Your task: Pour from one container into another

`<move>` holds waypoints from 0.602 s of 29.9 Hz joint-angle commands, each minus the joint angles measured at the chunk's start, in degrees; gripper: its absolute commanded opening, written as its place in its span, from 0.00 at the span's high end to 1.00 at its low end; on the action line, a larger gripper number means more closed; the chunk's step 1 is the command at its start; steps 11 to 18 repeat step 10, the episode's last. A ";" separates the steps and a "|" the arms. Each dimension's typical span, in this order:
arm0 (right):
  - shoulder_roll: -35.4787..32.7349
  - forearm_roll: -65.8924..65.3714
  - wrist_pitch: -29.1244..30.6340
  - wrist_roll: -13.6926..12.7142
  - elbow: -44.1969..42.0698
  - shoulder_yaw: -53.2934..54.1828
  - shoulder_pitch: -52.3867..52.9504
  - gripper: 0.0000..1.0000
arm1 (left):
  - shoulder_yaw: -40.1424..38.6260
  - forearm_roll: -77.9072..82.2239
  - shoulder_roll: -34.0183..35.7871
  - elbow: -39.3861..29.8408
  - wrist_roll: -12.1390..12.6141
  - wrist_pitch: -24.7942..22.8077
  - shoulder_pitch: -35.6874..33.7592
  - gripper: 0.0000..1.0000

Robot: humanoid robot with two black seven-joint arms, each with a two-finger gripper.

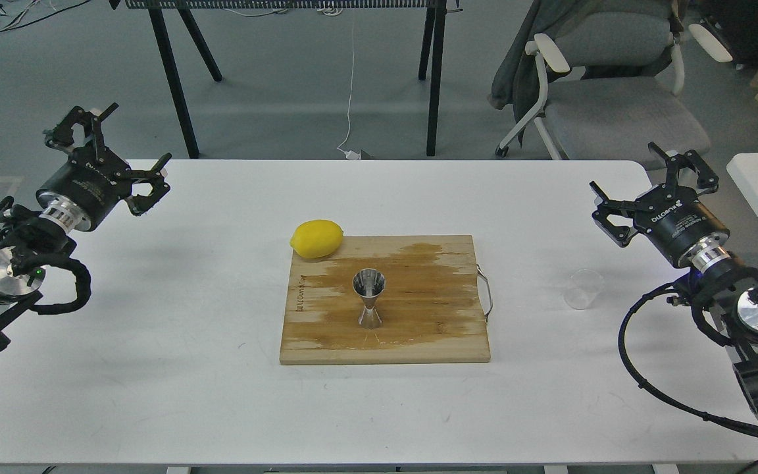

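Observation:
A small clear cup (583, 289) stands upright on the white table (155, 368), right of the wooden cutting board (431, 329). On the middle of that board the steel jigger (370, 298) stands upright. My right gripper (654, 184) hovers open above and to the right of the cup, holding nothing. At the table's far left corner my left gripper (106, 153) is open and empty too, far from both containers.
A yellow lemon (316, 238) rests at the board's back left corner. The board's surface is wet and a metal handle (486, 293) sticks out on its right side. An office chair (603, 79) and black table legs (175, 79) stand behind the table.

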 commanded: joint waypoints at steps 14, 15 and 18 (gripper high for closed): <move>0.82 0.05 0.00 2.23 -0.12 0.28 -0.48 0.01 | -0.27 0.18 -3.53 4.88 0.05 0.00 -1.13 0.00; 0.82 0.05 0.00 2.23 -0.12 0.28 -0.48 0.01 | -0.27 0.18 -3.53 4.88 0.05 0.00 -1.13 0.00; 0.82 0.05 0.00 2.23 -0.12 0.28 -0.48 0.01 | -0.27 0.18 -3.53 4.88 0.05 0.00 -1.13 0.00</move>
